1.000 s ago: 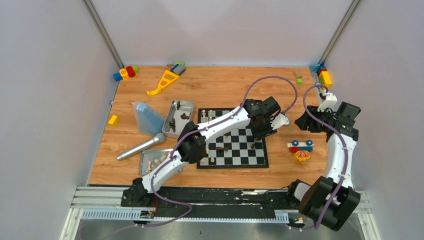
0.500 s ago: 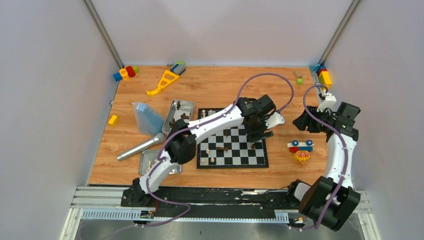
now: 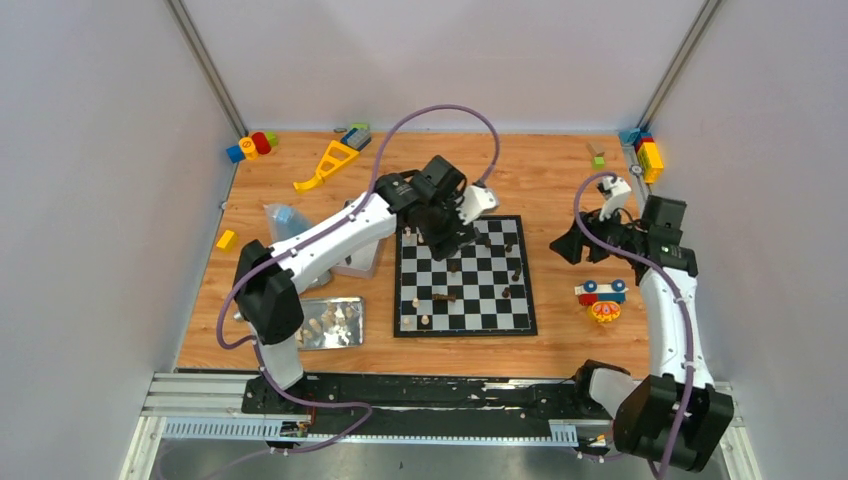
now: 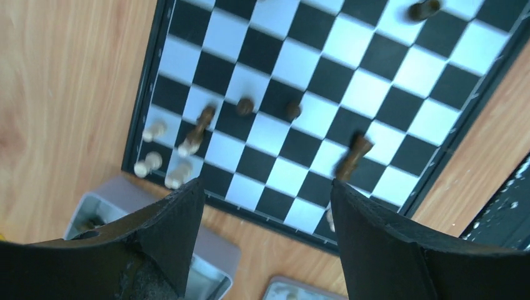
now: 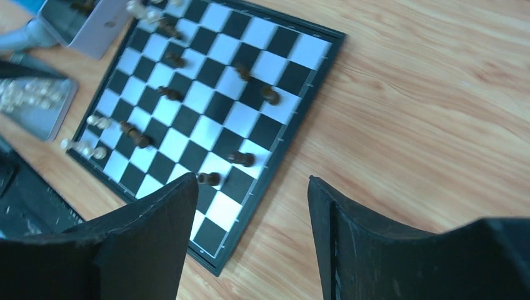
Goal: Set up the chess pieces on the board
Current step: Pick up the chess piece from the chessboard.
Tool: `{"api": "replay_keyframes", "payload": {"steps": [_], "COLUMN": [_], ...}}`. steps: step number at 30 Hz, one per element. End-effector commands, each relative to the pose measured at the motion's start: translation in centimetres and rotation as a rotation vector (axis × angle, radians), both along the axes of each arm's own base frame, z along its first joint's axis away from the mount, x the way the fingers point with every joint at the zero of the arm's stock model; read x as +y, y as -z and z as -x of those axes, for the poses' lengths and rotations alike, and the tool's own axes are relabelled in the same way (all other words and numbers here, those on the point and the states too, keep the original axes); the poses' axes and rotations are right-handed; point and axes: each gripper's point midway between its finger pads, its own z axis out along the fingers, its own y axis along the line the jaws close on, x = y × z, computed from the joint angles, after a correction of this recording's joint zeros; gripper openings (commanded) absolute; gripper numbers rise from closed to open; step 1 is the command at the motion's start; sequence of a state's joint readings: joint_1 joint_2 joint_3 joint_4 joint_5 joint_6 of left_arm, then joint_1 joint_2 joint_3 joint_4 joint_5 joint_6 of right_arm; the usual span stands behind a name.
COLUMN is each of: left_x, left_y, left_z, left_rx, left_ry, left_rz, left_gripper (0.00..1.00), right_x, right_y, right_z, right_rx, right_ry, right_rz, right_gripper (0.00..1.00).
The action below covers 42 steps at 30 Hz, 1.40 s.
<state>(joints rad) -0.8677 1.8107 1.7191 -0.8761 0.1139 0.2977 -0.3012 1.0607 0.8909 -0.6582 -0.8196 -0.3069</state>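
Fingers (image 4: 164, 240) matte black, blunt wedges, above flat checkered board (image 4: 367, 94)

No writing, number or brand can be read from where I stand. The border of the board (image 3: 480, 310) shows no legible marks. Any print on the toy blocks (image 3: 250, 146) in the far corner is too small to make out.

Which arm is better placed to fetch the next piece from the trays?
Left. The left tool, open and empty, hangs over the board's far-left corner, close to the trays. The right tool is off the board's right edge, farthest from them.
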Motion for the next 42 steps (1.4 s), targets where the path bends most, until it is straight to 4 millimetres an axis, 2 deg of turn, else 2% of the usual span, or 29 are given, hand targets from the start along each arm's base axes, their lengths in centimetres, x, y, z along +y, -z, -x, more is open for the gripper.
{"api": "replay_keyframes", "payload": {"steps": [1, 2, 3, 4, 5, 8, 10, 12, 17, 21, 25, 31, 42], "left_x": [3.8, 5.2, 5.8, 7.2, 7.8, 10.8, 12.6, 14.3, 18.6, 21.0, 22.2, 22.9, 23.4], "left_y": [0.6, 1.3, 1.2, 1.8, 1.4, 1.8, 0.8, 0.3, -1.0, -1.9, -2.4, -2.7, -3.1], "left_z": [-2.1, -2.7, -2.8, -3.3, -3.4, -4.0, -4.2, -4.4, -4.8, -4.5, -3.9, -3.3, -3.2], "left_rx": [0.013, 0.032, 0.037, 0.05, 0.046, 0.045, 0.019, 0.01, -0.002, -0.021, -0.032, -0.049, -0.056], "left_ry": [-0.081, -0.122, -0.141, -0.176, -0.192, -0.264, -0.302, -0.344, -0.458, -0.509, -0.526, -0.535, -0.549], "left_rz": [0.036, 0.031, 0.039, 0.03, 0.043, 0.048, 0.067, 0.075, 0.097, 0.115, 0.129, 0.141, 0.151], "left_gripper": [0.8, 0.79, 0.77, 0.77, 0.76, 0.76, 0.76, 0.76, 0.76, 0.76, 0.76, 0.76, 0.76], "right_x": [4.5, 5.6, 6.8, 8.6, 9.8, 13.8, 16.4, 19.4, 23.5, 24.9, 25.0, 25.1, 26.3], "right_y": [-2.5, -2.6, -2.6, -2.6, -2.5, -1.6, -0.3, 1.3, 6.1, 7.9, 9.5, 12.0, 13.5], "right_z": [-0.5, -0.7, -0.9, -0.7, -0.9, -1.3, -1.1, 0.0, 1.9, 2.4, 3.3, 4.0, 4.3], "right_rx": [-0.117, -0.128, -0.134, -0.138, -0.136, -0.119, -0.101, -0.093, -0.052, 0.016, 0.057, 0.103, 0.108], "right_ry": [-0.188, -0.226, -0.262, -0.322, -0.356, -0.461, -0.541, -0.646, -0.824, -0.891, -0.939, -0.965, -1.005], "right_rz": [0.063, 0.072, 0.081, 0.084, 0.097, 0.142, 0.18, 0.229, 0.417, 0.509, 0.57, 0.62, 0.651], "right_gripper": [0.66, 0.65, 0.65, 0.65, 0.64, 0.63, 0.61, 0.59, 0.53, 0.5, 0.51, 0.54, 0.54]}}
